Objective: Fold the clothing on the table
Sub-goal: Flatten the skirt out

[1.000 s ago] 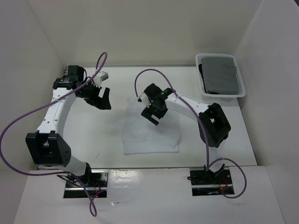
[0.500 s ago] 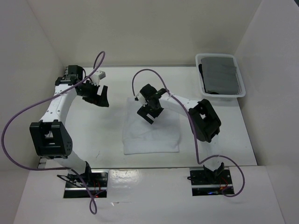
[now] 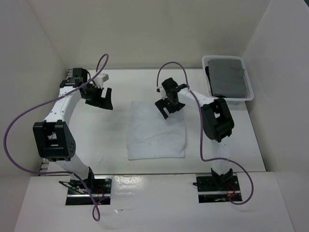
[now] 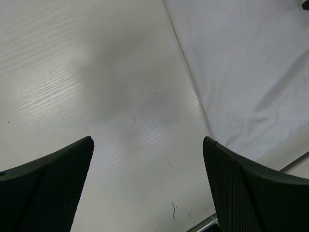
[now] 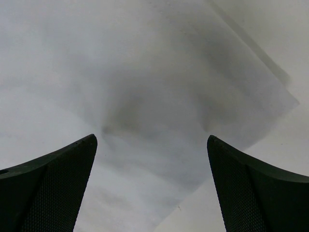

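Near edge of counter [image 3: 104,142]: both arm bases are bolted here, left and right, each on a metal plate. A purple cable [image 3: 10,133] loops off the left arm.

Middle of counter: the clothing [image 3: 155,135] lies flat, a white, roughly rectangular piece. Its near edge runs parallel to the near edge of the counter. Light wrinkles run across the middle, and no print is visible. It sits closer to the right arm's base than to the left's.

Right end effector [image 3: 173,110]: it hangs over the far-right part of the clothing. The fingers [image 5: 43,188] are spread wide with no fabric between them. The right wrist view shows wrinkled white fabric below, a shadow on it, and one corner of the clothing to the right with bare counter past it.

Left end effector [image 3: 102,103]: it is over bare counter, to the left of the clothing's far-left corner and apart from it. Its fingers [image 4: 46,191] are spread wide and hold nothing. The left wrist view shows scuffed counter surface between them, with the clothing's edge running diagonally on the right.

Far-right corner of counter: a white plastic basket [image 3: 231,99] sits here with a dark grey cloth [image 3: 228,77] folded inside. It is well apart from the clothing.
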{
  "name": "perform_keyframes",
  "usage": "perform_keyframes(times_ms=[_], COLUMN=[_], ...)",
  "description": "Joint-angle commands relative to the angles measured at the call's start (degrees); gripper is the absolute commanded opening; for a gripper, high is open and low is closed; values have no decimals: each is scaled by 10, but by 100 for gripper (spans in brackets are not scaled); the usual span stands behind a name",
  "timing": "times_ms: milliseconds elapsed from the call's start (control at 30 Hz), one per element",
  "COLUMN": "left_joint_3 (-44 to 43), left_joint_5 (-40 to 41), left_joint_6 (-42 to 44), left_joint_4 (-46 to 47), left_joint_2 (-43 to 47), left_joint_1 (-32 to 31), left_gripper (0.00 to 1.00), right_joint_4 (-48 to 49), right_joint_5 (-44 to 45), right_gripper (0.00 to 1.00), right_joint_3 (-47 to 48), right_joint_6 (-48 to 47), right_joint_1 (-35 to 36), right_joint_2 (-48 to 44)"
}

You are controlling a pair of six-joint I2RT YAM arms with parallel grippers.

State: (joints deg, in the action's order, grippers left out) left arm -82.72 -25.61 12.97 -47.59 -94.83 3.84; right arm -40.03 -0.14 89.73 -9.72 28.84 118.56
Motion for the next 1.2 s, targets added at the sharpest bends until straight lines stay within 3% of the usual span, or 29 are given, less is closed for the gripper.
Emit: perform_keyframes(times_ms=[0,767,1167], left_joint_3=[2,-9,-9], left_joint_5=[13,36,58], left_joint_6=[-18,-40,-51], left_joint_4=[10,21,21], left_joint_2=[1,-55,-68], left_joint_1=[2,2,2], left_gripper=[99,99,99], right_joint_4=[22,12,0], right_joint_5=[2,17,28], right_gripper=[99,99,99], right_joint_3=[25,79,209], right_joint_6=[35,80,92], right_joint_1=[10,10,10], right_joint_2=[-13,78,158])
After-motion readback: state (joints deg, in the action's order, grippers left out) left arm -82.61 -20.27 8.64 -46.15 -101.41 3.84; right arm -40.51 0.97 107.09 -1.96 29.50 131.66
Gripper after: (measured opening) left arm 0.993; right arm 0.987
